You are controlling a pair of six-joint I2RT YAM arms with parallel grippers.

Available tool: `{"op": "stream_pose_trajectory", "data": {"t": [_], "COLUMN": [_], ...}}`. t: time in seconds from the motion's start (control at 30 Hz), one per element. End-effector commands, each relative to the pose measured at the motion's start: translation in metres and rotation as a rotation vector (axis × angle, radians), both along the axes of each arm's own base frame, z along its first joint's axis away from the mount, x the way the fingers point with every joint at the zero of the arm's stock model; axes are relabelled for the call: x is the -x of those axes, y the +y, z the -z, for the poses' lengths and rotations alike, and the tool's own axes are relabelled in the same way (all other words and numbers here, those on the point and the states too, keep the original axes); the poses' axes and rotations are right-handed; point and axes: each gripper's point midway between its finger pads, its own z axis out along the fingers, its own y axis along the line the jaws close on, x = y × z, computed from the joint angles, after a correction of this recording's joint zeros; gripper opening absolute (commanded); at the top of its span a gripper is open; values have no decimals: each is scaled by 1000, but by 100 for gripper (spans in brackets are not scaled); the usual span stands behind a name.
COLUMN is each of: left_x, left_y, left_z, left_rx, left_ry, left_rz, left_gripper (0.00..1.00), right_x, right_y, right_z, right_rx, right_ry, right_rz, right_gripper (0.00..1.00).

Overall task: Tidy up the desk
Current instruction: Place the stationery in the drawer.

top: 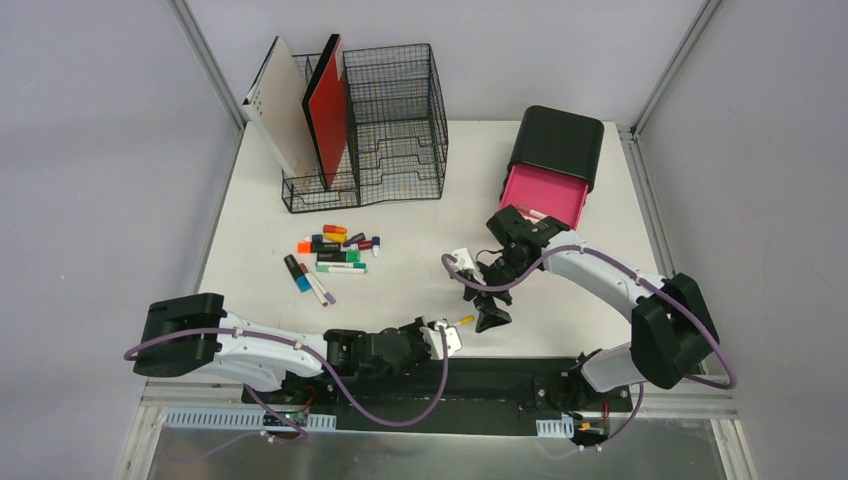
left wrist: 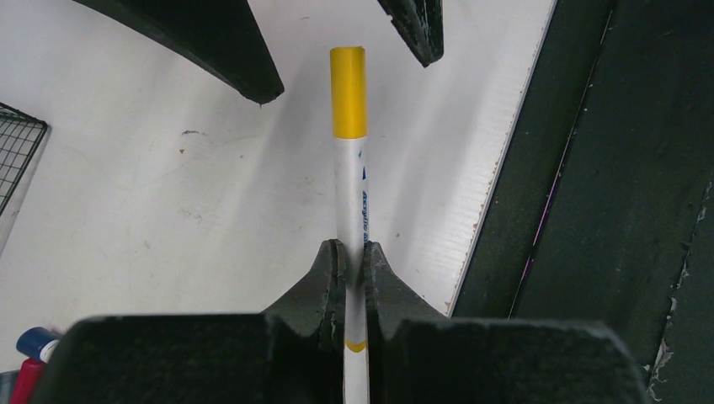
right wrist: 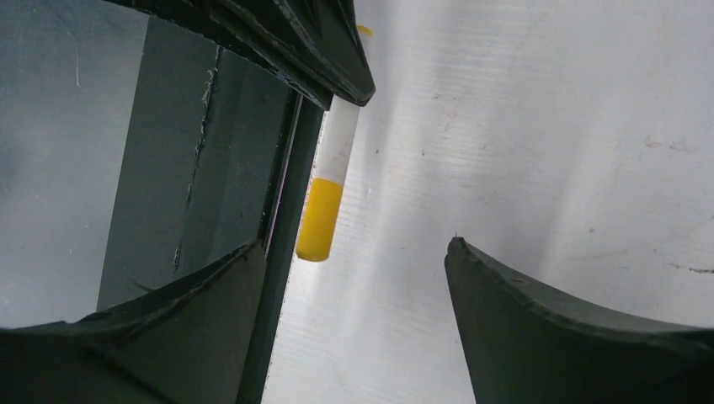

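Handover staged at the desk (top: 420, 250) front edge.
Left gripper (left wrist: 354, 252) pinches yellow-capped marker (left wrist: 349, 168), cap (right wrist: 320, 220) outward; right gripper (right wrist: 354, 252) spread around cap, likely to receive.

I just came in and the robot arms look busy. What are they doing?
The left gripper is shut on a yellow-capped marker, holding it near the front edge of the white desk. The right gripper is open right by the marker's yellow end but not gripping it, so it looks like a hand-over. More markers lie in a pile on the desk, and a pink drawer stands open at the far right.
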Motion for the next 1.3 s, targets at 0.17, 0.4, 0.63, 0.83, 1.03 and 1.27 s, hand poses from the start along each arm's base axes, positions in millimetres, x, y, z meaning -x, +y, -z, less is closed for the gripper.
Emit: {"op": "stream_pose_trajectory", "data": {"t": [0.17, 0.4, 0.63, 0.83, 1.03, 1.27], "left_x": [-5, -9, -12, -15, -20, -24], "left_y": [-11, -15, -15, -11, -5, 3], "left_z": [-21, -18, -18, -20, -24, -29], "left_rx": [54, 29, 27, 38, 68, 109], "left_ry": [-17, -19, -20, -21, -25, -30], "left_rz": [-33, -60, -83, -110, -151, -187], "left_gripper": [0, 0, 0, 39, 72, 99], "right_x": [7, 9, 6, 3, -8, -30], "right_y": [15, 15, 14, 13, 5, -18], "right_z": [-4, -1, 2, 4, 3, -31], "right_rx": [-5, 15, 47, 75, 108, 8], "right_ry": [5, 0, -7, -6, -11, -10], "right_rz": [-61, -72, -58, -26, 55, 189], "right_gripper": [63, 40, 11, 0, 0, 0]}}
